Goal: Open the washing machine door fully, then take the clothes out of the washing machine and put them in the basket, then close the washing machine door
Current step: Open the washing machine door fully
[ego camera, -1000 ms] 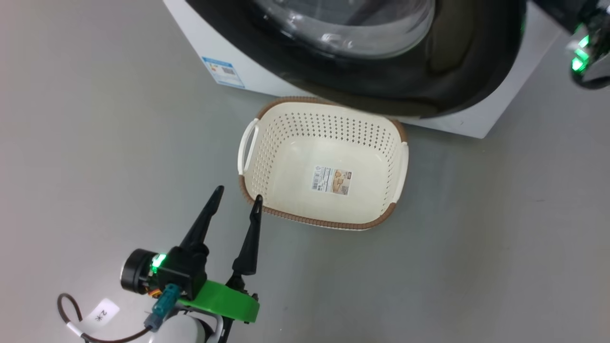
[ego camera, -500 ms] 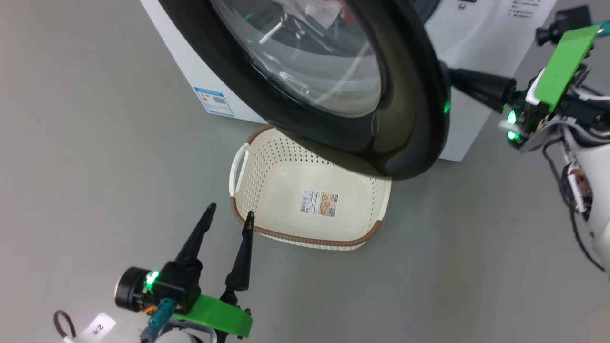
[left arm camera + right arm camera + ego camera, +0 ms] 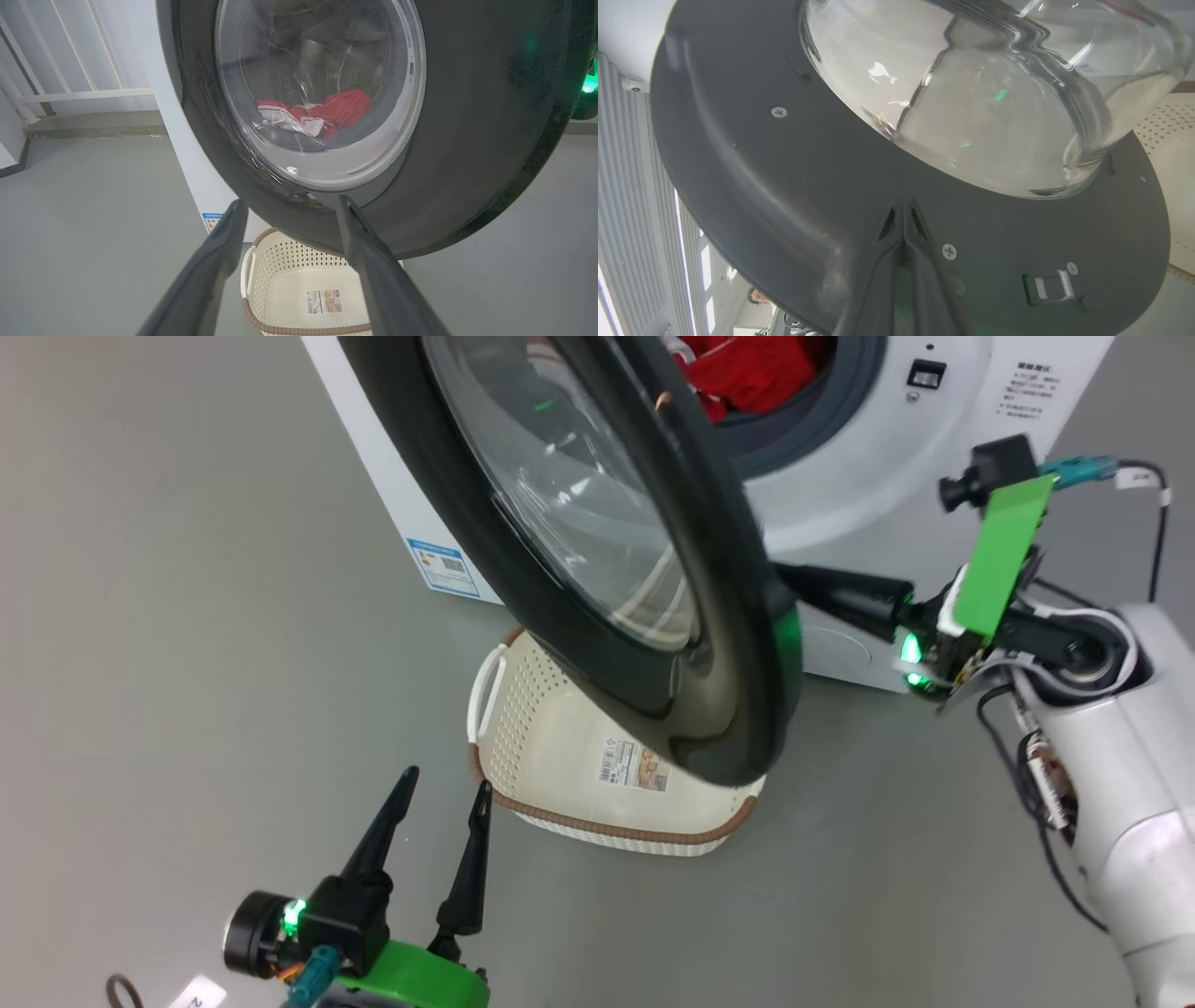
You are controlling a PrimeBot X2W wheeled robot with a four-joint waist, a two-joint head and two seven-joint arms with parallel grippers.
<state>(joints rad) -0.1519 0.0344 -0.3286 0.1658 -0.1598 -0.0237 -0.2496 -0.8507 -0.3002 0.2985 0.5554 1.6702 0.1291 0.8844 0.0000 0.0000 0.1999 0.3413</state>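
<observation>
Door-opening step, not finished: the washing machine door [image 3: 579, 551] is only part swung, slanted to the head view. Right gripper [image 3: 903, 205] has jaws pressed together on nothing, tips against the door's dark inner face just below the glass bowl [image 3: 980, 102]. My read is it's working as a blunt pusher, since there's nothing to pinch there. Left gripper [image 3: 447, 778] hangs on the door's outer side, below and clear of the rim, jaws wide and empty, probably parked for the pull-out. The clothes [image 3: 747, 369] sit behind the door inside the washing machine [image 3: 840, 457], none out. The basket [image 3: 607, 826] is on the floor [image 3: 187, 663] partly under the door's lower edge, empty. That's good for a short drop, but the door passes right over it, so clearance looks tight.
</observation>
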